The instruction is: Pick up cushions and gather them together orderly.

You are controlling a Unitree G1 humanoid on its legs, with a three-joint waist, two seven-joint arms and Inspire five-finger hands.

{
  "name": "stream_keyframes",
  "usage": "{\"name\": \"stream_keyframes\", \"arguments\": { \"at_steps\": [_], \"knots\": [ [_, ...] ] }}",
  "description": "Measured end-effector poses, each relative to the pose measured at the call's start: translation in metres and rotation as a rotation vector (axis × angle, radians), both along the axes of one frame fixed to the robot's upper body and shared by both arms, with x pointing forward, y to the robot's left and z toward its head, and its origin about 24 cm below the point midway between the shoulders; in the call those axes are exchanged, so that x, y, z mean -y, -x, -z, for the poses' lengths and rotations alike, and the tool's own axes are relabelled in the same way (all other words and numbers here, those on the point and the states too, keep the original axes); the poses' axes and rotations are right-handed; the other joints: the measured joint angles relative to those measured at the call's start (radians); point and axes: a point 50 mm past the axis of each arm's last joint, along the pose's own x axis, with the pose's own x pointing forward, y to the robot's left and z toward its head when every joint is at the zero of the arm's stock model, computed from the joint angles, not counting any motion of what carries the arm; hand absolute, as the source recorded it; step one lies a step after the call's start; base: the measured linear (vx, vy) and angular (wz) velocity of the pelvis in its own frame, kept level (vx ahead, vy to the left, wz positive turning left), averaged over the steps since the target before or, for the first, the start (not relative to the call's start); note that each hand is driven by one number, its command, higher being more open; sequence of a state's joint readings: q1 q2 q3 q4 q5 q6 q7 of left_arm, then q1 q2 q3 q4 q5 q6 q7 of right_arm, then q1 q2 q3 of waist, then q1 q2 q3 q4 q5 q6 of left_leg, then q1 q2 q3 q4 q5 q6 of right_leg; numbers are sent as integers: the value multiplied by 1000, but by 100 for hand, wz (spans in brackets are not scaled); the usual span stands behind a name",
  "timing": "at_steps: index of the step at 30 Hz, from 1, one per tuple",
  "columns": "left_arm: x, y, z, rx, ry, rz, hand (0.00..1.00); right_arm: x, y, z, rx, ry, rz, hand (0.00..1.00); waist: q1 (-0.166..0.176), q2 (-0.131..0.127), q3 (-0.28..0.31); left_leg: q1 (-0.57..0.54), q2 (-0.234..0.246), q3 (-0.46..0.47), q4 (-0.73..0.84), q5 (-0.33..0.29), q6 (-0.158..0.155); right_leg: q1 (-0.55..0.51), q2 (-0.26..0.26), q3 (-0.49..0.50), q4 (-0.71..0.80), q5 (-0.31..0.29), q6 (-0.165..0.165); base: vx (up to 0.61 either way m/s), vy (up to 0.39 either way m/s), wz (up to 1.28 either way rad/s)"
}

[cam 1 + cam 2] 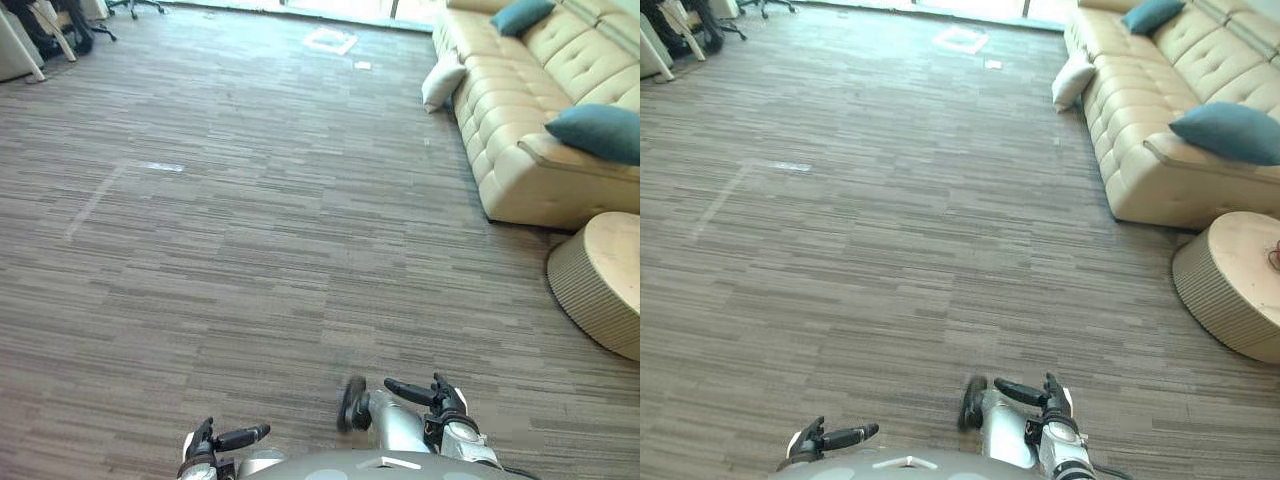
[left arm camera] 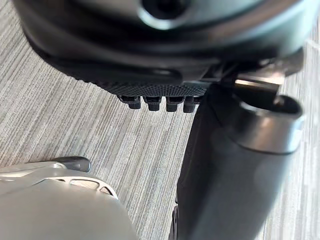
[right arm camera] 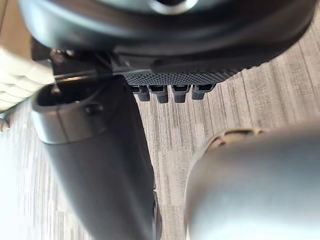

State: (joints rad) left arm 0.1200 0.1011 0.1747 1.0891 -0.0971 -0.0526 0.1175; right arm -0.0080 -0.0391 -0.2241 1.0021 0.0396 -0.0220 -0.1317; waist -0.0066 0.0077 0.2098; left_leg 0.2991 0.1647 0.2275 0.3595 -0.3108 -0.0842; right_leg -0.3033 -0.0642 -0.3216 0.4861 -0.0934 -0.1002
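Cushions well ahead, both hands empty – the reach has not begun

The left hand (image 1: 235,437) and right hand (image 1: 432,396) hang low in front of the robot, fingers loosely straight and holding nothing, above bare carpet (image 1: 250,250). A white cushion (image 1: 441,82) lies on the floor, leaning against the long front side of the cream sofa (image 1: 510,110); a near teal cushion (image 1: 600,132) rests on the sofa's arm end beside the round table (image 1: 600,285), and a far teal cushion (image 1: 522,14) sits further back on the seat. All three look light, soft and squashy, so they should give under the fingers rather than slip – probably best taken by a corner or edge pinch, or with both hands pressed to opposite sides, starting with the white one on the floor
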Motion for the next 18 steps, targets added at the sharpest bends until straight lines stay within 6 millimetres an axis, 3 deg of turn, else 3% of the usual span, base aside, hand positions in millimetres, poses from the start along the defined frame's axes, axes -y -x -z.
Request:
{"name": "stream_keyframes", "arguments": {
  "at_steps": [2, 3, 4, 5, 8, 9, 12, 13, 14, 15, 16, 18],
  "knots": [
    [3, -7, -1, 36, 13, -48, 100, -1, -2, -1, 3, 0, -20, 100, 4, 42, 11, -234, 102, -110, 579, 114, -64, 121, 66, -10, -42, -73, -21, 705, -228, -4],
    [3, -7, -1, 36, 13, -49, 100, -1, -2, -1, 2, 0, -20, 100, 4, 42, 11, -237, 103, -110, 582, 114, -64, 123, 67, -10, -43, -74, -21, 476, -115, -22],
    [0, -9, -3, 58, 10, -69, 100, -4, -1, 0, -3, -4, -19, 100, 7, 35, 21, -305, 130, -92, 737, 109, -60, 222, 91, 2, -98, -95, -23, 428, -81, -8],
    [-1, -13, -5, 75, 3, -63, 100, -7, -1, 0, -4, -9, -17, 100, 8, 23, 29, -355, 136, -77, 787, 101, -46, 288, 100, 9, -142, -107, -20, 518, -91, -14],
    [-9, -22, -11, 120, -21, -50, 100, -15, 3, 3, -23, -34, -15, 100, 33, -14, 31, -498, 122, 5, 688, 59, 10, 412, 101, 48, -241, -120, -9, 508, -38, -32],
    [-8, -31, -14, 158, -23, -45, 100, -18, 4, 4, -32, -41, -15, 100, 56, -21, 37, -561, 100, 40, 523, 36, 18, 466, 94, 70, -286, -119, -2, 453, 17, -47],
    [-10, -36, -17, 193, -27, -51, 100, -22, 5, 6, -41, -48, -13, 100, 65, -39, 52, -625, 27, 25, 235, 66, 13, 550, 60, 102, -344, -139, 34, 474, 124, -44],
    [-6, -35, -16, 191, -22, -52, 100, -17, 8, 6, -51, -35, -12, 100, 70, -29, 43, -634, -6, -2, 36, 128, -12, 573, 47, 127, -364, -173, 67, 505, 241, -57],
    [-4, -31, -14, 176, -16, -61, 100, -15, 9, 7, -64, -29, -22, 100, 73, -13, 39, -639, -6, -21, -3, 181, 10, 603, 43, 147, -364, -205, 87, 625, 302, -57],
    [-5, -31, -14, 177, -11, -68, 100, -16, 12, 8, -72, -31, -19, 100, 78, -19, 34, -639, -13, -19, 17, 213, 28, 613, 31, 155, -357, -222, 96, 592, 278, -43],
    [-10, -28, -14, 170, -21, -74, 100, -19, 19, 11, -93, -37, -11, 100, 85, -43, 10, -644, -36, -8, 62, 227, 42, 618, -6, 167, -326, -249, 95, 632, 259, -35],
    [-13, -25, -14, 159, -31, -75, 100, -21, 30, 14, -114, -43, -1, 100, 91, -68, -16, -629, -55, 3, 116, 236, 73, 538, -53, 182, -85, -249, 98, 650, 278, -32]
  ]
}}
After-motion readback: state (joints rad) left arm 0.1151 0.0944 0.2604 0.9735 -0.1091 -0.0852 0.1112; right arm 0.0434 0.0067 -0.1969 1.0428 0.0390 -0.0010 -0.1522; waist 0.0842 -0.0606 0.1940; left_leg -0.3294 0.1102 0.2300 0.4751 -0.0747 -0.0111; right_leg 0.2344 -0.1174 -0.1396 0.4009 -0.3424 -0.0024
